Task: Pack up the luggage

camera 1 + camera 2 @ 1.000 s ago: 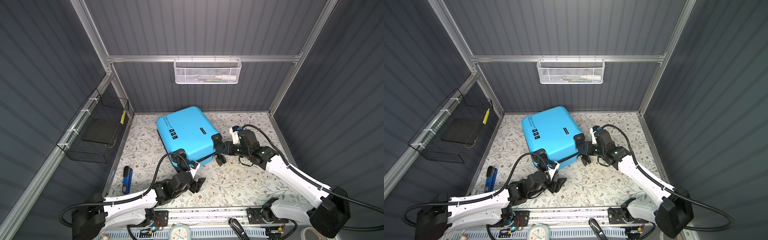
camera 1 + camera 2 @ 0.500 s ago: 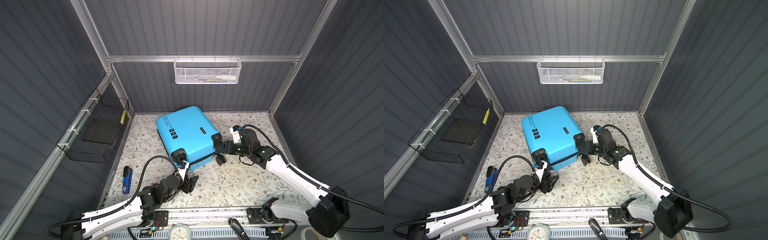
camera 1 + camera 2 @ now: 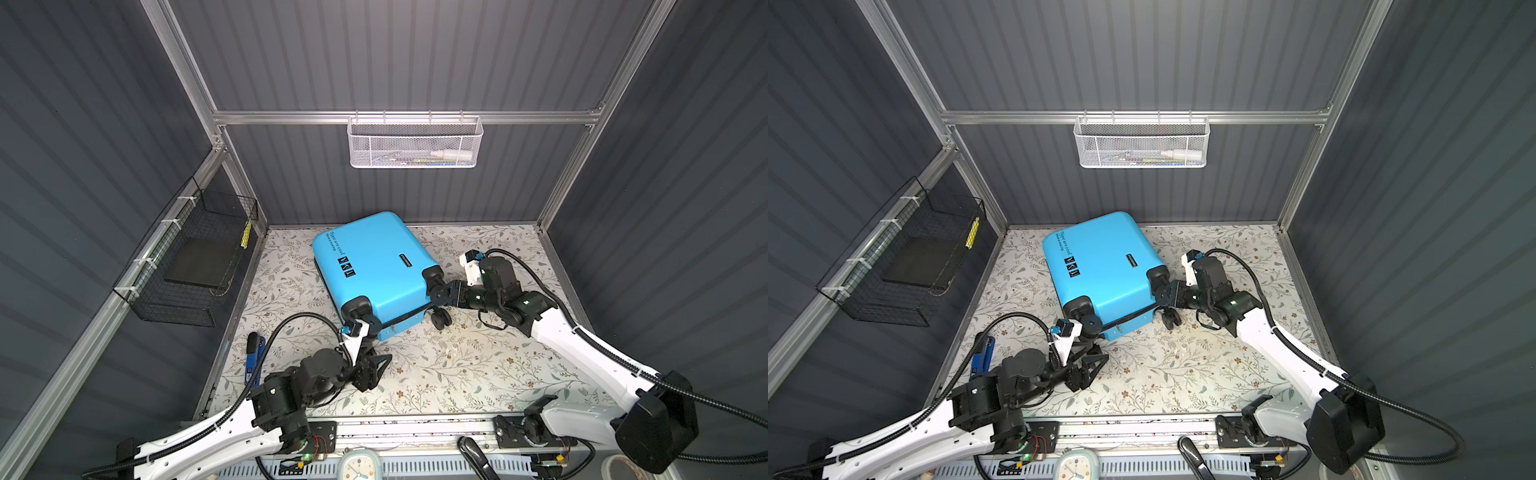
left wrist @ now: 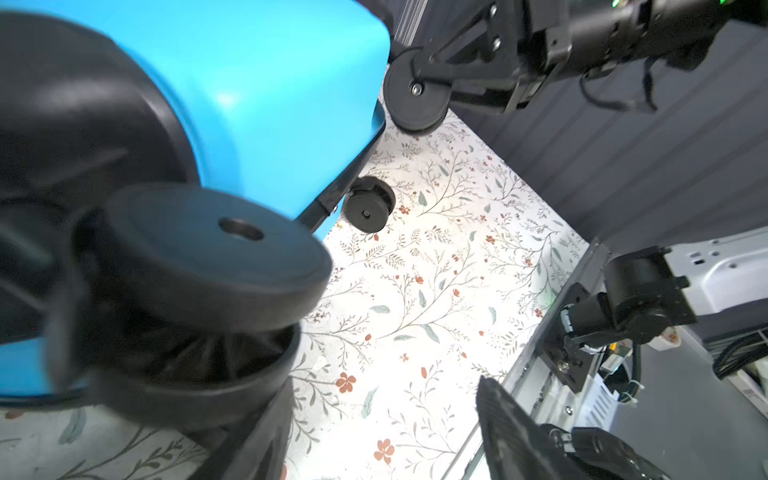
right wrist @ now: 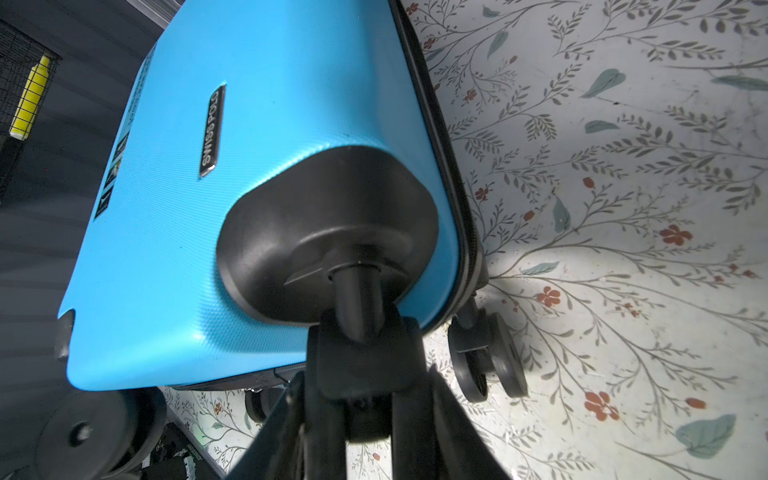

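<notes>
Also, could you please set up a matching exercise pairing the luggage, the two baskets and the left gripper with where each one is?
Things:
1. luggage
2. white mesh basket
3. black wire basket
4. left gripper

Places:
A. hung on the left wall
B. open, just in front of the luggage
C. lying on the floral table
D. hung on the back rail

Pairs: 1-C, 2-D, 3-A, 4-B

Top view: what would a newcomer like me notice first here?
The bright blue luggage lies flat on the flowered table, towards the back. The right gripper clamps one of its black wheels, while the left gripper is open near another. A white mesh basket hangs on the back wall.
</notes>
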`<state>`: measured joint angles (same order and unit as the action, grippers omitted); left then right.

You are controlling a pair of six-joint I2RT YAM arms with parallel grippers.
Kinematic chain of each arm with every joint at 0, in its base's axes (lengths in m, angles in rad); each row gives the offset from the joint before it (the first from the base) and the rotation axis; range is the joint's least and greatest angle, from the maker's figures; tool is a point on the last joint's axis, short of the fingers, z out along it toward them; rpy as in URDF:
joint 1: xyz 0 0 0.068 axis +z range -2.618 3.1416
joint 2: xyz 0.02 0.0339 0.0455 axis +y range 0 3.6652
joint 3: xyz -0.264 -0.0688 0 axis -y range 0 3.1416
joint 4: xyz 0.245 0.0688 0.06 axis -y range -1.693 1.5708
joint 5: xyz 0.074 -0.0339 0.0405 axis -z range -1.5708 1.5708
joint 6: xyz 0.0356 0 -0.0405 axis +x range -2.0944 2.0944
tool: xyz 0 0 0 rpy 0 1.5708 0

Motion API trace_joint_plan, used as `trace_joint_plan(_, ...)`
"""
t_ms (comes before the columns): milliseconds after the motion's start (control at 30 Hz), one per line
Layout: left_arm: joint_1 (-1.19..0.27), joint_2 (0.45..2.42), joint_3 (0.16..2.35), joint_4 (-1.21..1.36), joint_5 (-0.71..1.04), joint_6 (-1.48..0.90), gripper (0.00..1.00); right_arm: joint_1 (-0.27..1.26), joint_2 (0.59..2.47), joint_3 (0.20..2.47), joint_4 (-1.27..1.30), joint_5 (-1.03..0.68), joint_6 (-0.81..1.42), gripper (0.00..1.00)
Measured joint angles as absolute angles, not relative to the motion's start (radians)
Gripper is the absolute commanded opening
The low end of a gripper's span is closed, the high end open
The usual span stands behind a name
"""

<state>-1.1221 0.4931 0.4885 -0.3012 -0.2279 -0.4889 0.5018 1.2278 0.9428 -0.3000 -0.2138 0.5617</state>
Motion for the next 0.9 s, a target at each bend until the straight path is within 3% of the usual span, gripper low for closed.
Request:
trace_joint_plan(333,-1.122,0.359,0.606,-0.385,-0.365,-0.442,0.75,0.494,1.229,0.942,-0.300,-0.229,0.562,0.00)
trace_joint_plan(467,-1.122,0.370,0.695,-0.429,-0.525,-0.451,0.87,0.489,1.230,0.942,-0.299,-0.238,0.561,0.00)
trace_joint_plan(633,-1.121,0.505,0.860,-0.498,-0.775,-0.457,0.97,0.485,1.230,0.937,-0.291,-0.249,0.561,0.00)
trace_joint_plan(900,-1.105,0.731,1.043,-0.564,-0.973,-0.414,1.00,0.480,1.227,0.927,-0.278,-0.261,0.560,0.00)
